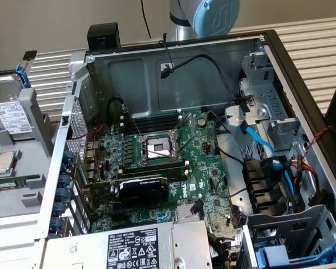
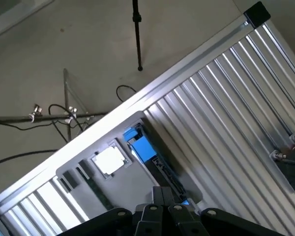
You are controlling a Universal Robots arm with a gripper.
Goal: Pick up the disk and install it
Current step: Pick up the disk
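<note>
The disk [image 1: 10, 115] stands in a slot of the grey tray [image 1: 17, 230] at the exterior view's left, outside the computer case [image 1: 157, 67]. Its white barcode label faces the exterior camera. Its blue plastic shows at the top end. In the wrist view the disk [image 2: 142, 147] appears edge-on as a narrow strip with blue plastic at one end. It therefore sits on its side, not flat, with its long axis running along the tray.

The same tray [image 2: 132, 182] also holds a square processor chip [image 1: 4, 162] just beside the disk, and a memory stick [image 1: 14, 180] past that.

The gripper [image 2: 163, 194] hangs above the tray close to the disk's near end. Its fingers are pressed together and hold nothing. The arm [image 1: 210, 17] shows behind the case's far wall.

The case lies open on the ribbed metal table [image 2: 226, 123]. Inside it are the motherboard [image 1: 207, 185] with a bare CPU socket [image 1: 158, 148] and a black graphics card [image 1: 143, 188]. The power supply [image 1: 185, 246] sits at the near edge. At the exterior view's right are the drive cage [image 1: 269, 112], blue data cables [image 1: 260, 140] and a lower bay [image 1: 280, 255] with blue plastic in it. Cables cross the room in front of these bays. Above the tray, the space around the disk is open.
</note>
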